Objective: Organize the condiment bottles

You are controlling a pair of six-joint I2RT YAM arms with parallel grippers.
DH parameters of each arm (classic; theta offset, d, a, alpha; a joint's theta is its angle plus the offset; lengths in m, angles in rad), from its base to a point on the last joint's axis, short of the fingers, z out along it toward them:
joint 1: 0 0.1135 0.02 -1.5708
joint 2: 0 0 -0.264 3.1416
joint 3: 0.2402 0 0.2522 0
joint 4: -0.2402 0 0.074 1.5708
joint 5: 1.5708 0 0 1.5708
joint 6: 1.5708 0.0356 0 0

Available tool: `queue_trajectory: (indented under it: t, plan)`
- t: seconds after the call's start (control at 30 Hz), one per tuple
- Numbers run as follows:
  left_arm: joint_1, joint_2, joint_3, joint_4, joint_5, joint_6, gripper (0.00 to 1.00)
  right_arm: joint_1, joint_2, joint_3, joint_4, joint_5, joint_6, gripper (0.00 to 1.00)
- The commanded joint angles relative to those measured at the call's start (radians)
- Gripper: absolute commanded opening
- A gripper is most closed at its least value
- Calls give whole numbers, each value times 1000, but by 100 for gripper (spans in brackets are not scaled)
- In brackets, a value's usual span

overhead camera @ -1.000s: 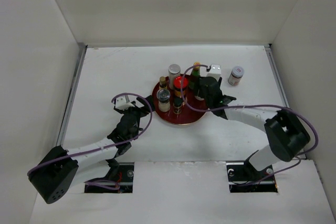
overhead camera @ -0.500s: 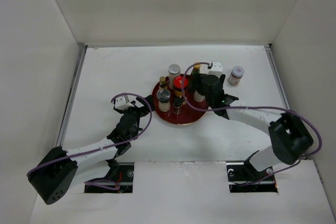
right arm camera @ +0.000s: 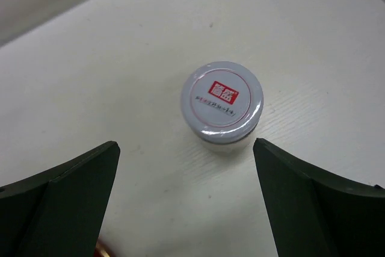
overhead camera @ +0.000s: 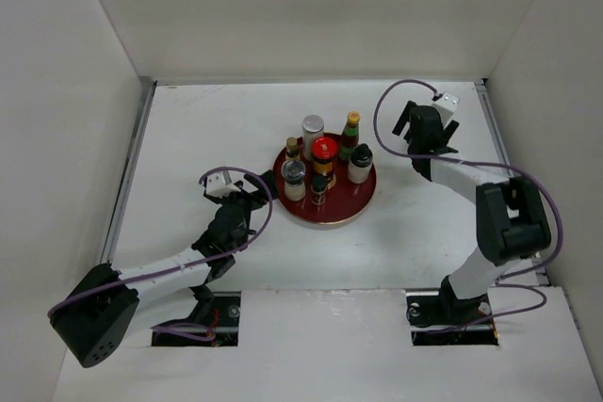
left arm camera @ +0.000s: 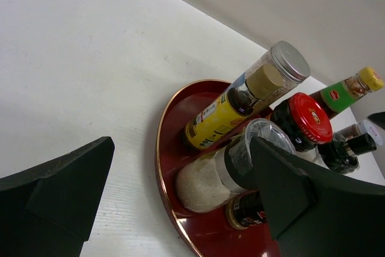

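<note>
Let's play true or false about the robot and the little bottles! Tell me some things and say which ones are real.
1. The right end effector is open over a white-lidded jar. True.
2. The red tray is empty. False: several bottles stand on it.
3. The red-capped bottle stands on the tray. True.
4. The left end effector is holding a bottle. False: it is open and holds nothing, beside the tray.
5. The white-lidded jar sits on the tray. False: it stands on the bare table, away from the tray.
</note>
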State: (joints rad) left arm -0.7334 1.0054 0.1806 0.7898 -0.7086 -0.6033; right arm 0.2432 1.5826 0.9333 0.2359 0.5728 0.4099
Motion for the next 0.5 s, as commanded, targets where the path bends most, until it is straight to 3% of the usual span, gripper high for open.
queue_trajectory:
  t: [0.0,0.3,0.47]
  plan:
    - [9,-4,2,40,6,-10,100,-54,92,117,-29,-40,-28,100]
    - [15,35,11,46,14,-10,100,-127,286,266,-50,-74,-42,100]
    - [24,48,13,51,14,-10,100,-153,312,282,-67,-158,-17,97]
